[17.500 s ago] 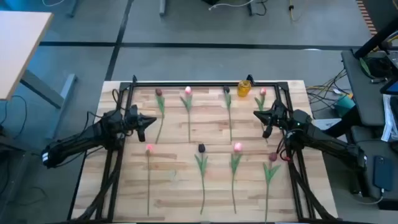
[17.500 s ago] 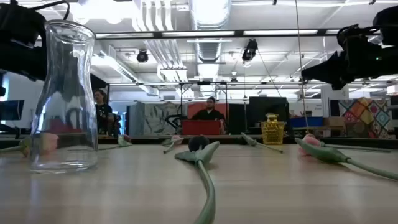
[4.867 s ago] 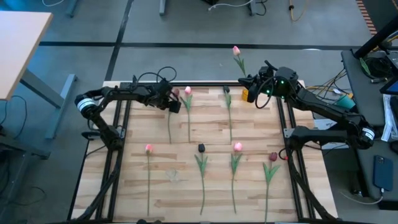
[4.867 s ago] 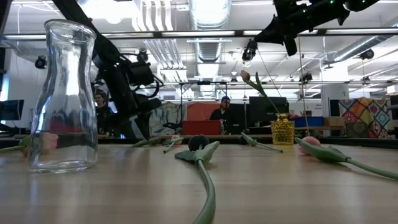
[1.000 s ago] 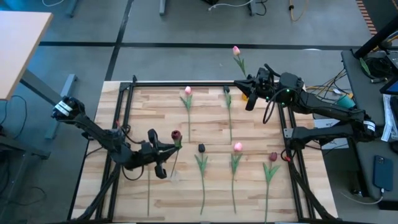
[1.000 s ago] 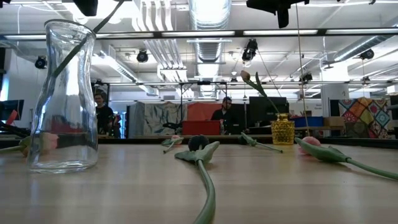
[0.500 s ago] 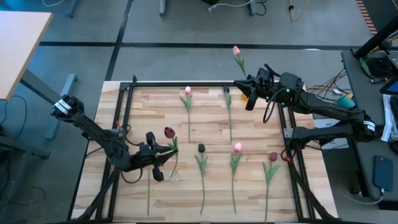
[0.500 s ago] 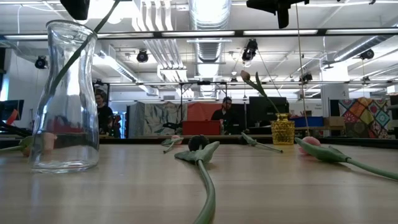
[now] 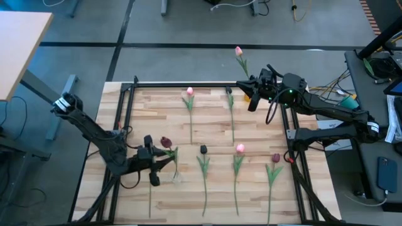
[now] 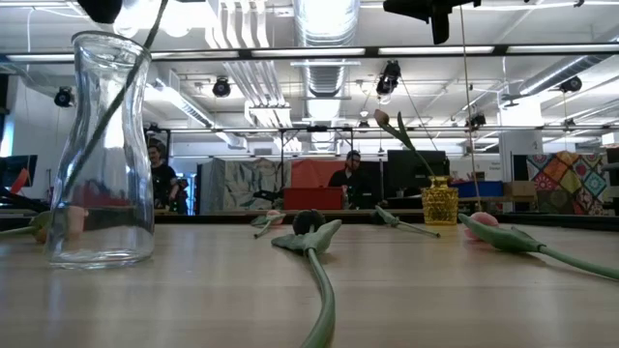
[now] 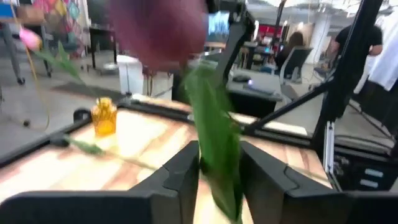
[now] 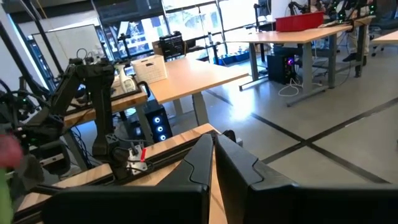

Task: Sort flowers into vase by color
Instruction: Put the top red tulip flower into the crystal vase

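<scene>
A dark maroon tulip (image 9: 166, 142) stands slanted, its stem (image 10: 104, 116) down inside the clear glass vase (image 10: 102, 150) at the near left. My left gripper (image 9: 155, 164) is just above the vase mouth, open, with the tulip's stem and leaf (image 11: 217, 158) between its fingers. My right gripper (image 9: 251, 103) is shut and empty at the far right, beside a small yellow vase (image 9: 246, 90) holding a pink tulip (image 9: 239, 51). Several tulips lie flat on the table, among them a pink one (image 9: 190, 93) and a dark one (image 9: 203, 149). My left gripper has the maroon tulip's leaf and stem (image 11: 219, 180) filling the gap between its two fingers (image 11: 186, 171), just below the flower head. I cannot tell whether the fingers touch it. The stem's lower part leans inside the clear vase.
A black frame (image 9: 188, 83) runs round the wooden table top. More tulips lie at mid right: a pink one (image 9: 240, 149) and a maroon one (image 9: 275, 158). In the low view a dark tulip (image 10: 309, 224) lies to the right of the clear vase. People sit in the room behind.
My left gripper has gone toward the table's near edge over the clear vase. The maroon tulip's head has moved with it and tipped leftward, and its stem has slid deeper into the vase. My right arm has risen and moved toward the yellow vase.
</scene>
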### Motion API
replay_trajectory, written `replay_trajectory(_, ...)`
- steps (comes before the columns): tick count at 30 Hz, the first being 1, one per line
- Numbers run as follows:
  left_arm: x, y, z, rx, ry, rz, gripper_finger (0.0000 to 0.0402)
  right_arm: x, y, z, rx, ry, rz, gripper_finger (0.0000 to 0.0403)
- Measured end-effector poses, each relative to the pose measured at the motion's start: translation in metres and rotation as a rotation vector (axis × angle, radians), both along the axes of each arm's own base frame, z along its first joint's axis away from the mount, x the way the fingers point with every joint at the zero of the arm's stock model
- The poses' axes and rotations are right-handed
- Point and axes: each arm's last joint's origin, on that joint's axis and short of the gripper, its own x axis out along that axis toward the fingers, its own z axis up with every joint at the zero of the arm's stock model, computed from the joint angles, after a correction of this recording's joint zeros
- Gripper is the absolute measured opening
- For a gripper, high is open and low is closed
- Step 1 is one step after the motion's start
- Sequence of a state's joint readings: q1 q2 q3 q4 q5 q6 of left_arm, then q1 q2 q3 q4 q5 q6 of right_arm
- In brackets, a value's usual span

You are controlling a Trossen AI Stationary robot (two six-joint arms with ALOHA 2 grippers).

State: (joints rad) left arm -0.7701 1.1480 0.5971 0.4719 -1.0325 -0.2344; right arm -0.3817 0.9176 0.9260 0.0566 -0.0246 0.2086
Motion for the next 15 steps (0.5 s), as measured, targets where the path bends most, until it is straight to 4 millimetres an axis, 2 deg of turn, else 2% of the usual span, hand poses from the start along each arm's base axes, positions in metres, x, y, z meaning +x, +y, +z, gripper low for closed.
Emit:
replay_trajectory(6, -0.002, 0.0, 0.006, -0.041, 0.142, -0.002, 0.0145, 0.0, 0.0, 0.0, 0.0, 0.0, 0.0, 0.0013)
replay_trajectory(15, -0.012, 0.005, 0.038, -0.079, 0.391, -0.01, 0.0177, 0.0, 0.0, 0.0, -0.003, 0.002, 0.0, 0.0013)
